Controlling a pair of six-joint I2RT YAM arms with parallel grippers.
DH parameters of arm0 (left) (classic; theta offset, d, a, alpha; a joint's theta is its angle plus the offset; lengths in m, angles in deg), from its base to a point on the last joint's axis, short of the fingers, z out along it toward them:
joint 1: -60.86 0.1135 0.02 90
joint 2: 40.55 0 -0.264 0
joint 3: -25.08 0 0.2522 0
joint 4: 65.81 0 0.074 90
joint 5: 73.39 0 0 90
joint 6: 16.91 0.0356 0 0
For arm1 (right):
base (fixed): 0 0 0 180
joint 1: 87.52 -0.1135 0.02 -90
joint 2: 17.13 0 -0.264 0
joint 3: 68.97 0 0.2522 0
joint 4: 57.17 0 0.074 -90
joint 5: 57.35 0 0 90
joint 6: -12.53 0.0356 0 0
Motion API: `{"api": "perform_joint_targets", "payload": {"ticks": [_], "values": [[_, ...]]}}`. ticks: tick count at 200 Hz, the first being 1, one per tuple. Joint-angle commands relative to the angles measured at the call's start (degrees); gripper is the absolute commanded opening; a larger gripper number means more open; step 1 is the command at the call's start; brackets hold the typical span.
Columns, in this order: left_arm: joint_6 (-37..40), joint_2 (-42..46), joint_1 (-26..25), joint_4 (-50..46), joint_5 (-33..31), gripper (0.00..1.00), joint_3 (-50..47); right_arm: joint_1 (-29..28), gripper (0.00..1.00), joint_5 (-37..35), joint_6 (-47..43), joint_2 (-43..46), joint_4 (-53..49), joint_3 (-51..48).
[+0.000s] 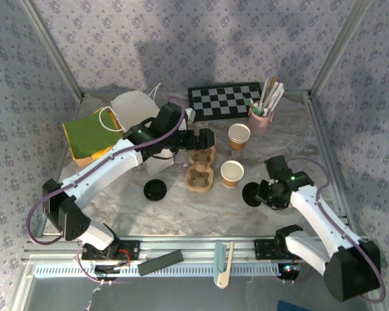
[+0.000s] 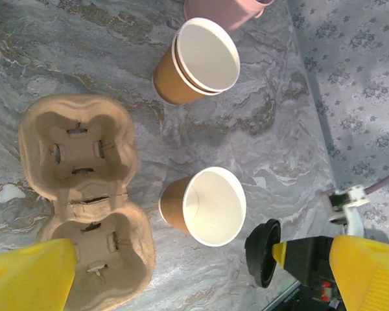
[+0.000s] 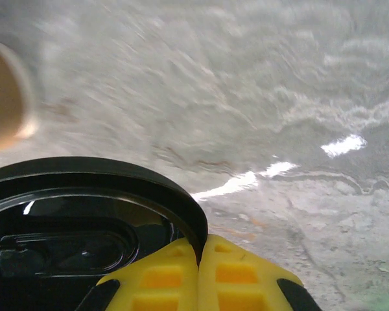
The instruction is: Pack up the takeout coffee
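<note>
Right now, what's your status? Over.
Left tool open, hovering by tray. Right tool shut on black lid. Near cup upright, uncovered, beside that lid. Spare lid left of tray, not in the way.

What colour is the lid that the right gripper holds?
The lid is black; the right wrist view shows it best.

kraft cup (image 1: 232, 173) | upright, uncovered, white rim | black lid (image 1: 251, 194) | just beside cup
</note>
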Motion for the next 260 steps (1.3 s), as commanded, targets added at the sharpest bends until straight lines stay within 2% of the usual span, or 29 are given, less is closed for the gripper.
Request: {"api": "perform_joint_targets", "payload": {"ticks": [1,38,65,78,114,151,229,260], "values": [[-1.7,1.6,0.3,2.7,1.9,1.00,2.1,3.7,0.02,6.1,-2.1,2.9,-1.5,4.6],[-7.2,0.6,1.0,9.7,8.2,1.00,3.1,10.8,0.04,19.6,-4.2,4.6,6.6,11.2],[-13.4,-0.7,1.7,17.8,14.0,0.99,3.2,15.2,0.04,30.5,0.1,3.6,17.3,14.3],[-15.4,-1.7,1.8,20.5,16.4,0.99,4.2,16.1,0.04,34.7,2.2,2.7,23.8,15.7],[-22.1,-4.6,1.8,30.3,22.1,0.94,4.5,16.5,0.04,41.8,6.4,-1.2,33.0,20.0],[-28.7,-6.8,1.8,40.1,25.6,0.91,3.2,15.7,0.05,45.1,10.2,-4.9,40.0,22.8],[-38.7,-8.9,1.9,56.6,30.1,0.84,0.4,12.5,0.05,47.5,12.2,-9.4,43.8,26.0],[-39.6,-9.9,1.7,58.0,31.6,0.84,0.4,11.6,0.05,47.4,12.1,-9.8,43.9,26.2]]}}
